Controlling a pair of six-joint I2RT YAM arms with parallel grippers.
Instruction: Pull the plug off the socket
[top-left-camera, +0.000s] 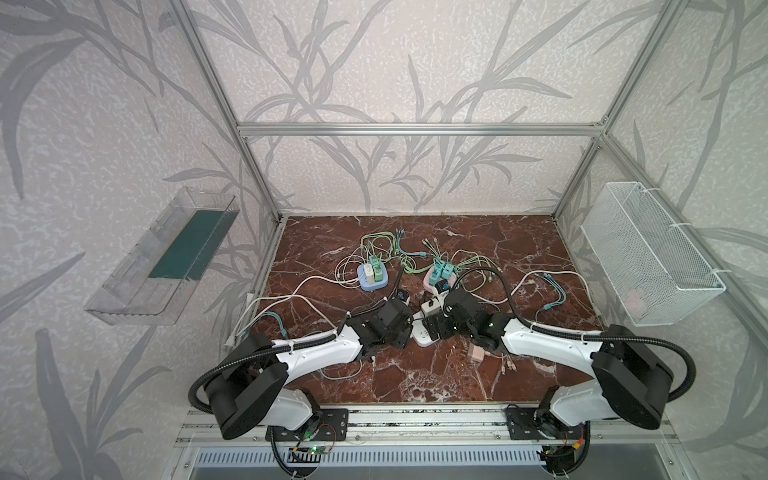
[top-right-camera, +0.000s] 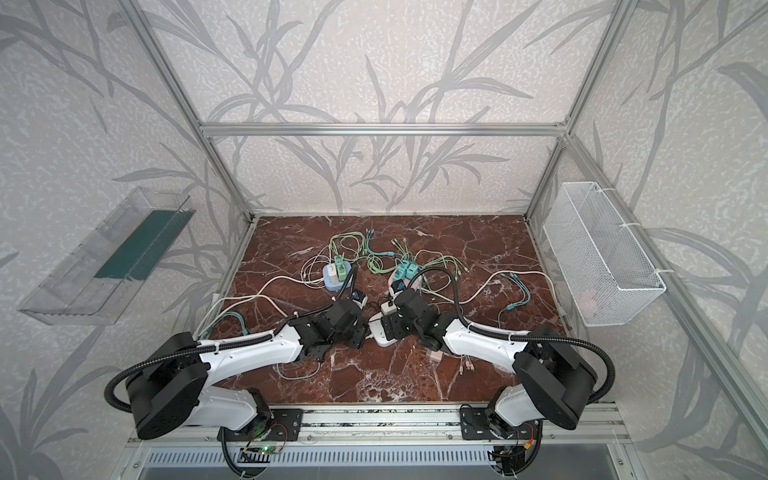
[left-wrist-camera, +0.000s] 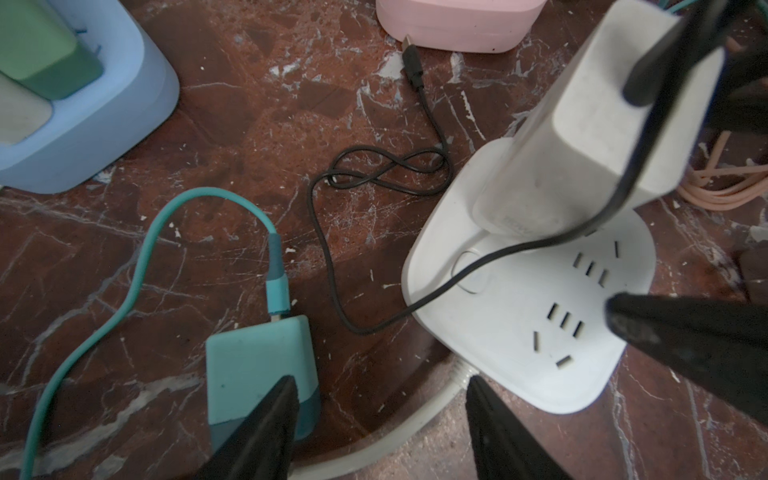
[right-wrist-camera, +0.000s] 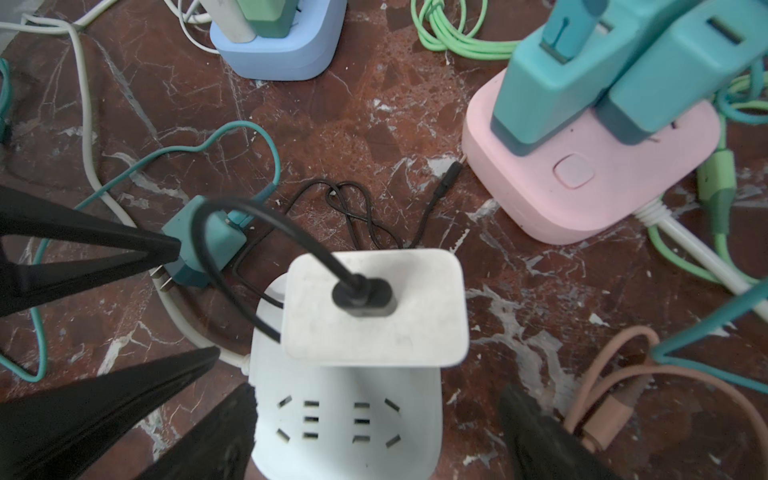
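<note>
At the middle of the marble table sits a white socket (top-left-camera: 424, 337) (top-right-camera: 380, 334) (left-wrist-camera: 519, 324) (right-wrist-camera: 345, 444) with a white plug (top-left-camera: 432, 308) (left-wrist-camera: 582, 137) (right-wrist-camera: 374, 307) standing in it; a black cable runs from the plug's top. My right gripper (right-wrist-camera: 376, 419) (top-left-camera: 434, 328) is open and straddles the socket's free end: one finger is against its side, the other stands apart. My left gripper (left-wrist-camera: 380, 395) (top-left-camera: 409, 324) is open beside the socket, over its white cord. One left finger overlaps a teal plug (left-wrist-camera: 257, 365) (right-wrist-camera: 195, 245) that lies loose on the table with its prongs bare.
A blue socket (top-left-camera: 374, 279) (right-wrist-camera: 282, 54) with green and white plugs and a pink socket (right-wrist-camera: 602, 187) (left-wrist-camera: 457, 20) with teal plugs stand just behind. Green, teal, white and pink cables (right-wrist-camera: 615, 395) lie around. A wire basket (top-left-camera: 648, 257) hangs right, a clear tray (top-left-camera: 162, 257) left.
</note>
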